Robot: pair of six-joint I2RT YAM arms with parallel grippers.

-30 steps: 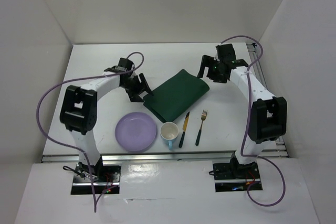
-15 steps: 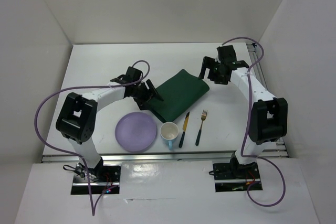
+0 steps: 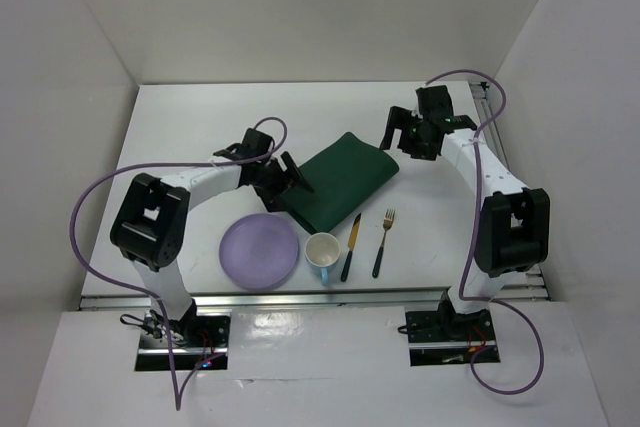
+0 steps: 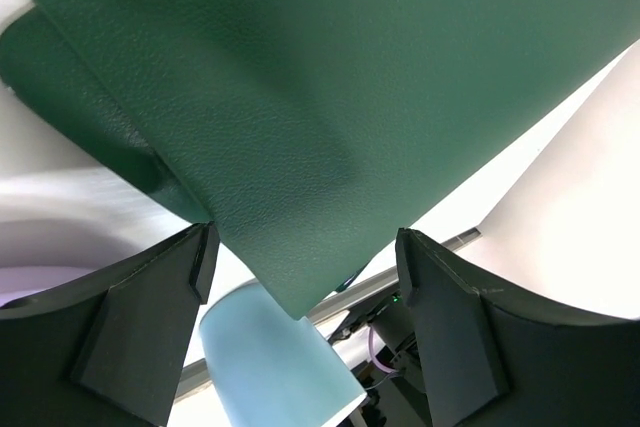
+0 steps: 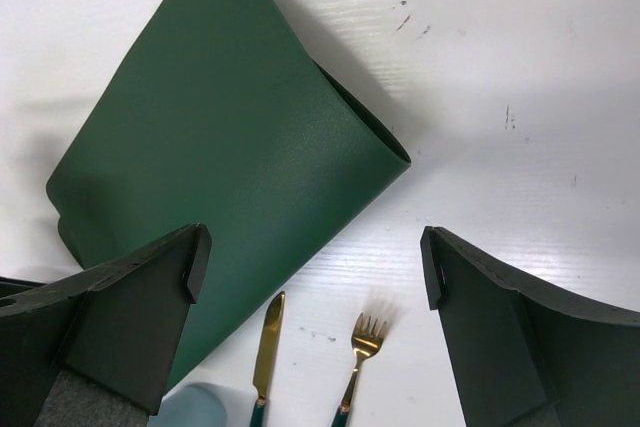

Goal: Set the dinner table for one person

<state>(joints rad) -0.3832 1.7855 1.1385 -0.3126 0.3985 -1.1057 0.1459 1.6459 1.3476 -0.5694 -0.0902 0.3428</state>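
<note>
Left jaws: held apart at the near-left edge of the folded mat [image 3: 340, 179], with its corner between them, probably for gripping and unfolding.
Right jaws: held wide apart above the mat's far end, with nothing clamped.
Setting: plate [image 3: 260, 251], cup [image 3: 322, 250], knife [image 3: 351, 245] and fork [image 3: 383, 241] are lined up in front, apparently not yet laid.
Surface [image 3: 190, 122]: white dinner table, on which everything is carried.
Room: enclosed by plain white walls.

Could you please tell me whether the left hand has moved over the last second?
Yes. The left hand has shifted rightward and slightly nearer, from beside the green placemat to its left edge.
</note>
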